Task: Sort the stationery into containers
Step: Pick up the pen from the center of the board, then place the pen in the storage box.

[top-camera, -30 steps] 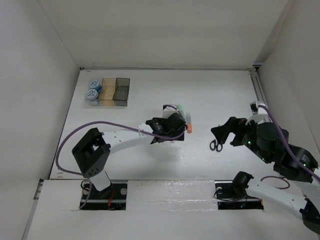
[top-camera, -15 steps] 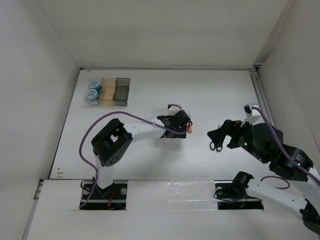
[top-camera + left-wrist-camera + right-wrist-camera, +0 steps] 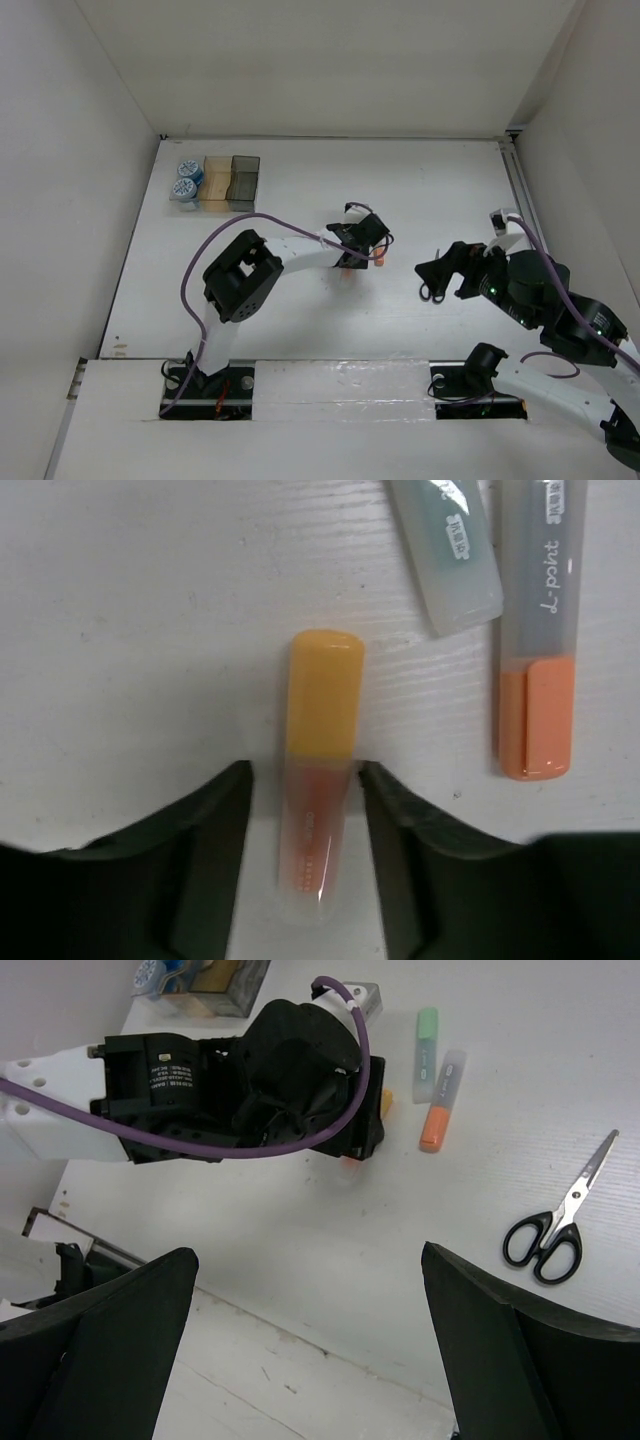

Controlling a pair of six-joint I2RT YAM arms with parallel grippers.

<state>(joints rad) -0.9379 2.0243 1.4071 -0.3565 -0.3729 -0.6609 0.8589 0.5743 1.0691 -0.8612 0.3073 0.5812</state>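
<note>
Lying flat on the white table, the yellow-orange marker is framed by the left gripper. Its dark fingers are set one on each side of the translucent barrel, below the opaque cap. The jaws are drawn in close, but a sliver of table is seen on each side, so a pinch is judged not yet made. A green marker and an orange-capped marker are seen just beside it, clear of the fingers.

The stick is judged light, stiff and smooth-skinned. Being rounded, it may be rolled or squirted out if squeezed off-centre, so hold is best taken squarely across the barrel near mid-length, with modest force. The cap could be pulled loose if gripped alone.

The right gripper is held spread wide and empty, with the scissors on the table near it. The containers are found well apart at the far left, with blue-and-white rolls at the clear end.
</note>
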